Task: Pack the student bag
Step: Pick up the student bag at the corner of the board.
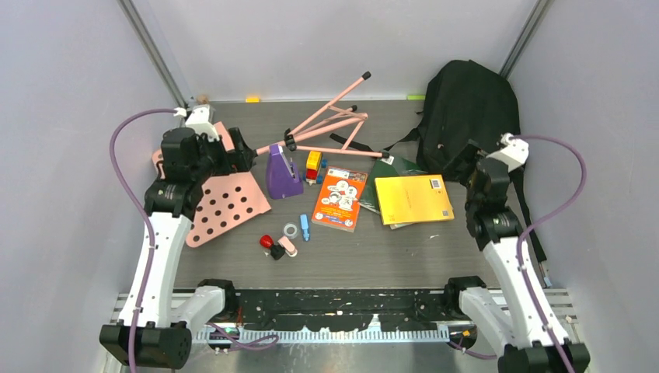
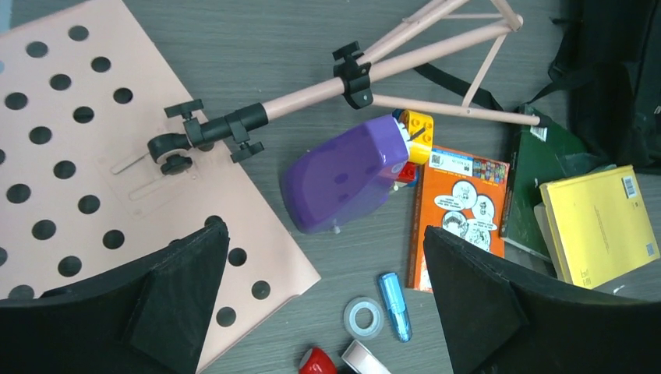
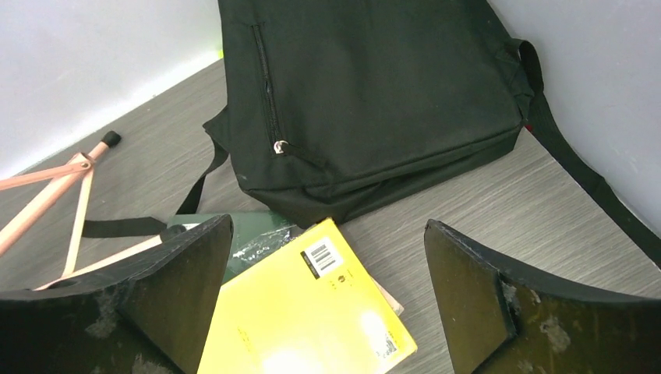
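The student bag [image 1: 466, 109] is a large black backpack lying at the back right, its zip shut in the right wrist view [image 3: 366, 93]; its edge shows in the left wrist view [image 2: 616, 70]. My right gripper [image 1: 468, 159] is open and empty [image 3: 327, 226], above the yellow book [image 3: 312, 312] just in front of the bag. My left gripper [image 1: 239, 151] is open and empty [image 2: 323, 234], above the pink perforated plate [image 2: 78, 156] and the purple object [image 2: 343, 183].
The yellow book [image 1: 413, 199] lies on a green book [image 1: 386, 172]. An orange comic book [image 1: 340, 198], toy blocks [image 1: 313, 163], a blue tube [image 1: 305, 227], a tape ring [image 1: 291, 230] and a red item [image 1: 266, 241] lie mid-table. A pink folding stand [image 1: 326, 124] spreads across the back.
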`<state>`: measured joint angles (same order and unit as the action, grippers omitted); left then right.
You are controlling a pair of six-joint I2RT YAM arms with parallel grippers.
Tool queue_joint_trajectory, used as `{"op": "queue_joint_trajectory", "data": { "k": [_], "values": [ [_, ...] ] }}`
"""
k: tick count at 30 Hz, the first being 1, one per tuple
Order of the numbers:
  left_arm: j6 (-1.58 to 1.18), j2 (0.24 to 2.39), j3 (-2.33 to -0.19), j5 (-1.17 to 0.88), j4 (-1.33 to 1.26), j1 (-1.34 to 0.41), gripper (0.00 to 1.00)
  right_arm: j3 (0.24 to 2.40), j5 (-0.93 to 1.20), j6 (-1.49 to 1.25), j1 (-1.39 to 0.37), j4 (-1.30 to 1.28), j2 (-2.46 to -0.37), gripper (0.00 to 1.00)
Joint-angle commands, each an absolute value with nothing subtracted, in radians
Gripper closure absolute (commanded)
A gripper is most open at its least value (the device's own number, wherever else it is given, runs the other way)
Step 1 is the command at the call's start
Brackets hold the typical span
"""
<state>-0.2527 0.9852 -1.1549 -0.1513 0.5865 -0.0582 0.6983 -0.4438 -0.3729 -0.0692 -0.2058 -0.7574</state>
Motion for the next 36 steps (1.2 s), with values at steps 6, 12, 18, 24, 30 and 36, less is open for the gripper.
{"op": "queue_joint_trajectory", "data": {
  "k": [6,12,18,24,30,36],
  "values": [
    [-0.231,1.017,-1.095,-0.246,0.569,-0.055,0.0,1.051,-0.354,-0.364,-0.067,-0.332,-1.194,0.0],
    [-0.225,1.015,-1.088,-0.218,0.574,-0.055,0.0,1.328,-0.324,-0.33,-0.071,-0.446,-1.54,0.0],
    [-0.23,1.039,-1.091,-0.233,0.581,-0.056,0.0,1.542,-0.405,-0.26,-0.073,-0.498,-1.786,0.0],
    [-0.235,1.046,-1.092,-0.245,0.583,-0.056,0.0,1.72,-0.44,-0.218,-0.072,-0.518,-1.965,0.0],
    [-0.238,1.046,-1.09,-0.25,0.581,-0.056,0.0,1.863,-0.47,-0.204,-0.072,-0.511,-2.089,0.0],
    [-0.242,1.043,-1.089,-0.257,0.578,-0.056,0.0,1.954,-0.473,-0.217,-0.072,-0.489,-2.175,0.0]
  ]
}}
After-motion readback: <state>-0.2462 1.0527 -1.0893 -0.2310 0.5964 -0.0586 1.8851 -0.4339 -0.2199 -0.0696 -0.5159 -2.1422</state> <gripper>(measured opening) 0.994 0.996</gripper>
